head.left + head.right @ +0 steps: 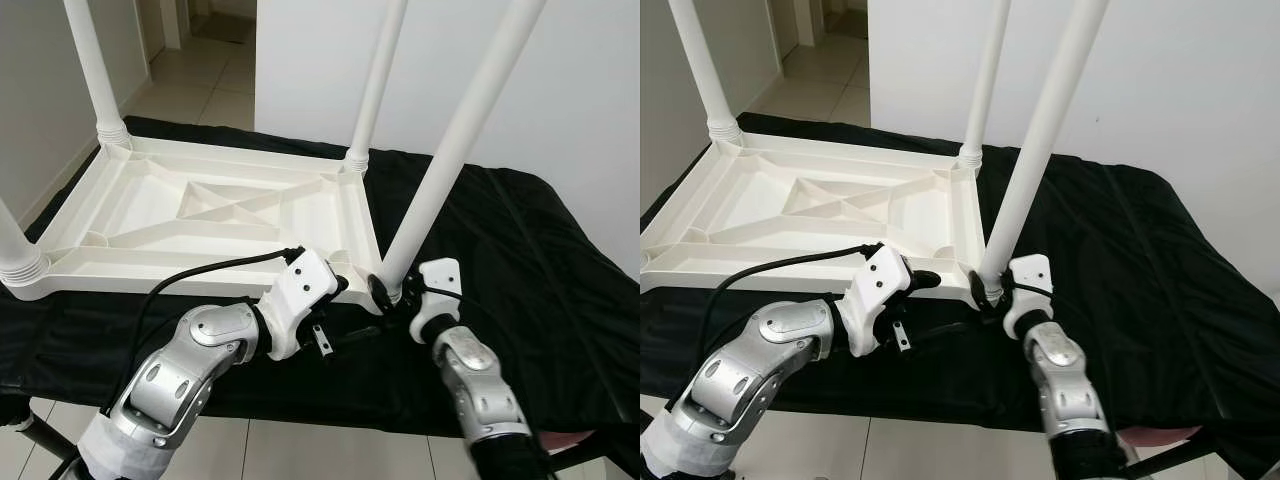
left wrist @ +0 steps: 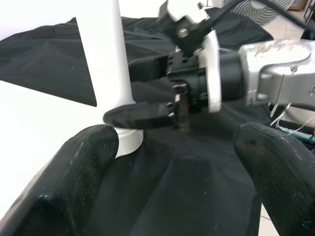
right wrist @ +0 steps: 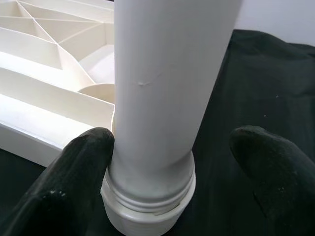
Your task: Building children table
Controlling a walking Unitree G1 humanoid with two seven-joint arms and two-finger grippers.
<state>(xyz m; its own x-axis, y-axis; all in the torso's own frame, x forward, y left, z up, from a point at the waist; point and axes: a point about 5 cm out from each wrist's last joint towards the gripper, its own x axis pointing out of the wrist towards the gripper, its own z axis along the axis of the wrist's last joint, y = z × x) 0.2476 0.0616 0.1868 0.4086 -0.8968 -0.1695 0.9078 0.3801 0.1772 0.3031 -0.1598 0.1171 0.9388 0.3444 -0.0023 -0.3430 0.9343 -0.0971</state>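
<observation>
A white plastic children's table [image 1: 200, 215] lies upside down on a black cloth. Its near right leg [image 1: 450, 150] stands tilted in the corner socket. My right gripper [image 1: 397, 292] is open around that leg's threaded base [image 3: 152, 201]; one fingertip [image 3: 74, 182] touches the leg and the other stands apart. My left gripper [image 1: 350, 305] is open beside the same corner, nothing between its fingers [image 2: 74, 172]. Three more legs rise at the far left [image 1: 95, 70], the far right [image 1: 375, 85] and the near left [image 1: 15, 250].
The black cloth [image 1: 520, 280] covers a low platform that ends just before me, with tiled floor [image 1: 300, 450] below. A white wall stands behind at the right, and a doorway [image 1: 200, 50] opens at the far left. A fan [image 2: 261, 10] stands at the side.
</observation>
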